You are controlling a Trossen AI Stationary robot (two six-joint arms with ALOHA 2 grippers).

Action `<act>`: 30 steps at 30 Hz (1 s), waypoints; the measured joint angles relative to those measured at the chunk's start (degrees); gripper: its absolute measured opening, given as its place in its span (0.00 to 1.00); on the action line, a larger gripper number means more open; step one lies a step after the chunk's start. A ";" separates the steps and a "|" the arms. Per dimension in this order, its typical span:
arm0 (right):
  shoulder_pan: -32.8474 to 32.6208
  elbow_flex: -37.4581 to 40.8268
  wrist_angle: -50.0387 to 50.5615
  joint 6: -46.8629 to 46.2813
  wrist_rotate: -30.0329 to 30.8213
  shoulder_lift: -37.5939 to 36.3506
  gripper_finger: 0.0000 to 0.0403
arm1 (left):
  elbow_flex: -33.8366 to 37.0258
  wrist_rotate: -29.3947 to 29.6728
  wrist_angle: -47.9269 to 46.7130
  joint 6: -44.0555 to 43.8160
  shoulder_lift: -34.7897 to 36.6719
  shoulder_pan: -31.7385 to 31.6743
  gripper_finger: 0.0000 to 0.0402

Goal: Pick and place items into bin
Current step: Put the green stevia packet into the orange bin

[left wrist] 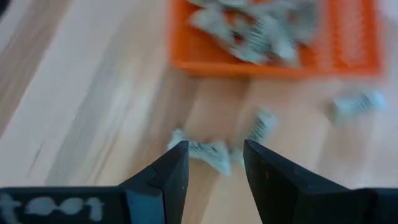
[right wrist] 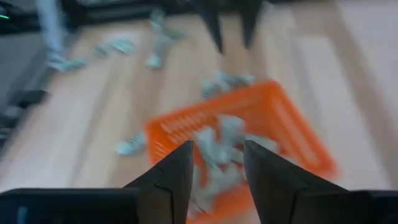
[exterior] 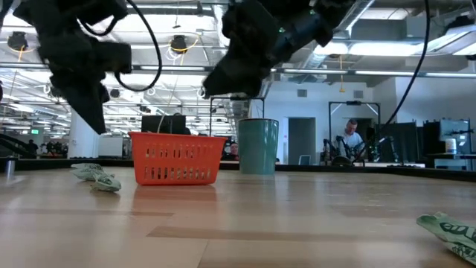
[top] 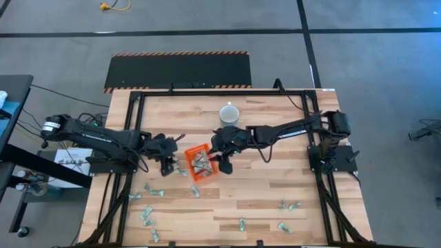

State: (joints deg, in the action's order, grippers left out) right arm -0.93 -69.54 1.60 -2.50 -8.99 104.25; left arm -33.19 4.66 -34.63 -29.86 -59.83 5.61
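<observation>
The orange bin (top: 200, 164) rests flat on the wooden table and holds several pale green-and-white wrapped pieces (right wrist: 219, 149). More pieces lie loose on the table (top: 148, 191), one (left wrist: 205, 151) just beyond my left gripper's fingertips. My left gripper (left wrist: 214, 146) is open and hovers left of the bin (left wrist: 273, 62), above the table (exterior: 93, 123). My right gripper (right wrist: 217, 146) is open and empty. It hangs over the bin's right edge (top: 226, 165), looking down on the bin (right wrist: 292, 130) and its contents.
A pale mug (top: 229, 114) stands upright behind the bin, also in the low view (exterior: 259, 146). Loose pieces dot the near part of the table (top: 242, 224) (top: 289, 204) (exterior: 450, 227). The metal frame rails (top: 324, 193) run along both sides.
</observation>
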 joint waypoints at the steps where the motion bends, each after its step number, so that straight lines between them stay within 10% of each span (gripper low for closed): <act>1: -0.06 0.03 2.38 -0.02 2.16 -0.88 0.33 | 0.02 1.18 -0.04 -4.10 -0.89 0.00 0.35; 12: -2.18 0.07 20.68 -0.46 16.45 -10.24 0.33 | 0.02 -2.89 1.35 -27.46 -13.38 -0.09 0.35; 30: -2.21 0.40 23.12 1.03 17.00 -11.15 0.33 | -0.15 -3.47 8.80 -31.25 -19.88 0.02 0.35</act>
State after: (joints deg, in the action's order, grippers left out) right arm -3.14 -69.14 24.72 -1.48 8.01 93.10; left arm -33.34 1.18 -25.83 -61.11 -79.71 5.63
